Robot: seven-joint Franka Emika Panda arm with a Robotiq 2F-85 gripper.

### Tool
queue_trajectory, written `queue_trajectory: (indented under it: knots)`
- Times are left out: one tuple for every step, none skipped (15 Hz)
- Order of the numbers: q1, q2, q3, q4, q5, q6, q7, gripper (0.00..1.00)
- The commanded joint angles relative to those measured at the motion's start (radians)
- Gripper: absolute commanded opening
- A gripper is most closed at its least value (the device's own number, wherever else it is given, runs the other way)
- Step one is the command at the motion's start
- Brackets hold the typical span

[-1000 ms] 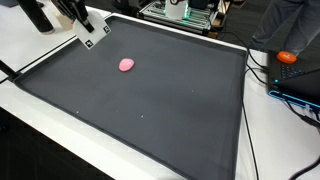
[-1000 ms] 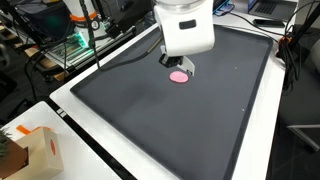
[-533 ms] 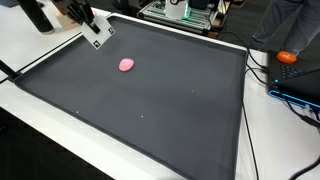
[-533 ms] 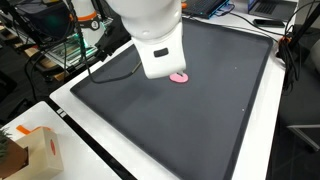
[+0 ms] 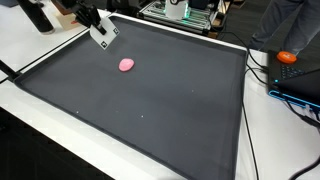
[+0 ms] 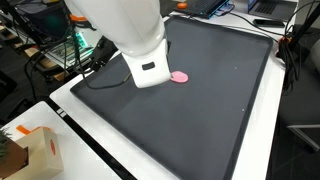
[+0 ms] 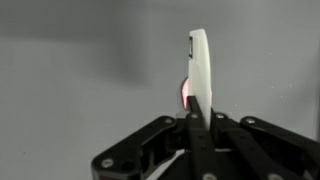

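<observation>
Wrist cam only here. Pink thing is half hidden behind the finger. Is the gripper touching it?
Observer: No. In an exterior view the gripper is well apart from the pink lump, over near a corner of the mat.
Operator: What is the lump sitting on?
Observer: It lies flat on a big black mat, well inside the border, as both exterior views show.
Operator: Anything else around that I can't see?
Observer: Only off the mat: an orange object past one edge and a cardboard box past another.
</observation>
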Motion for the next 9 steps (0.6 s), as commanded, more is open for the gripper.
queue_trajectory:
  knots:
    - [0.003,-0.040,-0.011,-0.070,0.004,0.034,-0.038,0.01]
    - [0.007,-0.043,-0.013,-0.077,-0.004,0.040,-0.039,0.01]
    - [0.009,-0.047,-0.014,-0.082,-0.009,0.046,-0.048,0.01]
    - [0.014,-0.053,-0.016,-0.089,-0.019,0.056,-0.049,0.01]
    - [0.018,-0.058,-0.016,-0.096,-0.028,0.063,-0.053,0.01]
    - [0.026,-0.067,-0.017,-0.101,-0.044,0.069,-0.054,0.01]
    - [0.035,-0.075,-0.017,-0.105,-0.064,0.079,-0.059,0.01]
    - [0.045,-0.086,-0.015,-0.111,-0.084,0.089,-0.064,0.01]
    - [0.056,-0.096,-0.015,-0.118,-0.108,0.099,-0.067,0.01]
